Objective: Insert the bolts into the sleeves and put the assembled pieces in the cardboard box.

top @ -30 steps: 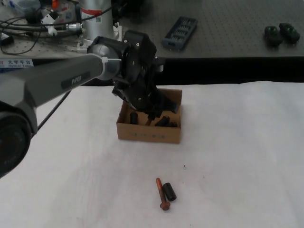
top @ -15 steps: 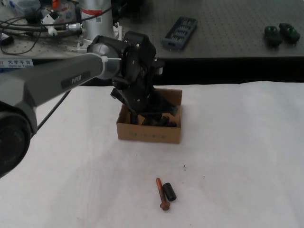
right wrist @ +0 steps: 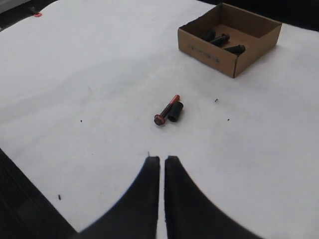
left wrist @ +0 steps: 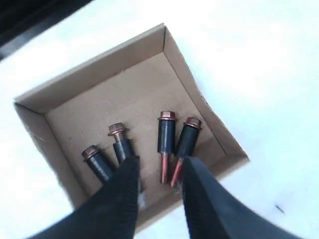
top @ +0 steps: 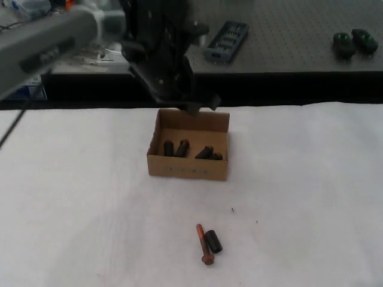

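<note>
A white sheet [top: 311, 197] covered the near part of the surface, with a few tiny dark specks [top: 233, 210] on it. Beyond the sheet's far edge lay a dark perforated board [top: 287, 42]. A blue-grey ridged rack [top: 226, 40] rested on the board, and two dark rounded pieces [top: 355, 42] sat near its far right corner.

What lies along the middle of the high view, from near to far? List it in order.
Loose bolt and loose sleeve side by side → cardboard box holding four assembled pieces → blue tray on the dark bench behind.
</note>
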